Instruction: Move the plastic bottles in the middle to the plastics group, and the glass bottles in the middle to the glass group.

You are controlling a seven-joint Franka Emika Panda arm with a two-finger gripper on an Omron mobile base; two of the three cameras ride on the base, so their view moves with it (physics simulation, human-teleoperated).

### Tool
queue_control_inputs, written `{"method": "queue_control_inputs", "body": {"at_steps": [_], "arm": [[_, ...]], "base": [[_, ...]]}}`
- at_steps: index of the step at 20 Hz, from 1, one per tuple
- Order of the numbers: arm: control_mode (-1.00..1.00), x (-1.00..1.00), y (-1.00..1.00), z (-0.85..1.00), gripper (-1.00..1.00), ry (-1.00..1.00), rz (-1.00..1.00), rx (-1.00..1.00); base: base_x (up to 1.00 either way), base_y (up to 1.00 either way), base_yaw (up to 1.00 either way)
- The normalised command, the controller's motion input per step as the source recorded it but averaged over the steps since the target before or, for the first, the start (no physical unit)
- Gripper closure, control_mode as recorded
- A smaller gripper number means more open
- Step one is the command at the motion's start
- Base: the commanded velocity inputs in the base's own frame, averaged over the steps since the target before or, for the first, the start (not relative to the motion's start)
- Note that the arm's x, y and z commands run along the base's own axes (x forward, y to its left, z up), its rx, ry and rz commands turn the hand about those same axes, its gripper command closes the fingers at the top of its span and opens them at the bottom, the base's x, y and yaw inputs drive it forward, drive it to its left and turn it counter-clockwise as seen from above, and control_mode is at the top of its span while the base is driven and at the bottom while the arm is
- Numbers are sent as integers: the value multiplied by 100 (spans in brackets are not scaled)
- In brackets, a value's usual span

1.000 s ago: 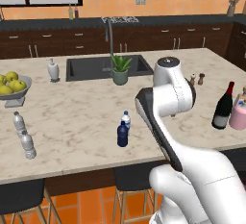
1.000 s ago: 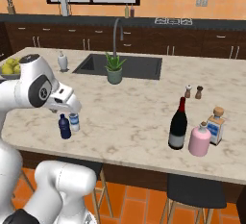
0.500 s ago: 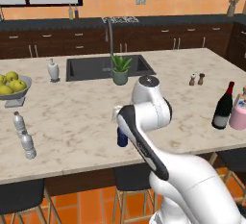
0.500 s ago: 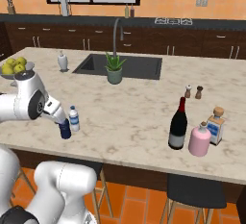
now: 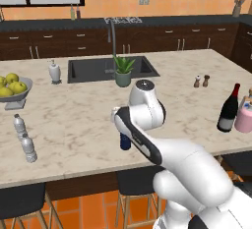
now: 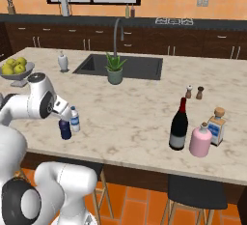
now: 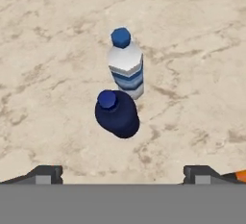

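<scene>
Hand view looks straight down on two small bottles standing upright on the marble counter (image 7: 53, 35). The dark blue bottle (image 7: 116, 114) sits nearest the camera, and the clear bottle with the blue cap (image 7: 126, 64) stands just behind it, touching or nearly so. The pincer (image 7: 123, 172) hangs above them with its two dark tips spread wide apart, holding nothing; the wide spread looks meant to drop around the dark blue bottle, which sits between the tips.

From the right base view, the white arm bends low over the counter's front edge, its hand at these same two bottles. The tall wine bottle (image 6: 178, 125) stands far along the counter, just beside the pink container (image 6: 200, 140), so the glass looks already grouped.

From the left base view, two greyish ribbed water bottles (image 5: 24, 138) wait near the counter's left end, beneath a bowl of green fruit (image 5: 12, 86). Both middle bottles likely belong there.
</scene>
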Motion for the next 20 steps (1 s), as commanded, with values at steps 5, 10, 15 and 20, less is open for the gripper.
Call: {"method": "queue_control_inputs", "body": {"at_steps": [5, 10, 15, 20], "arm": [[-100, 41, 8, -37, -100, 9, 10, 0], [-100, 25, 1, -35, -100, 8, 11, -4], [-100, 14, 3, -24, -100, 0, 5, -9], [-100, 7, 8, -23, -100, -1, 4, -8]], "base": [[0, 0, 0], [0, 0, 0], [0, 0, 0], [0, 0, 0]]}}
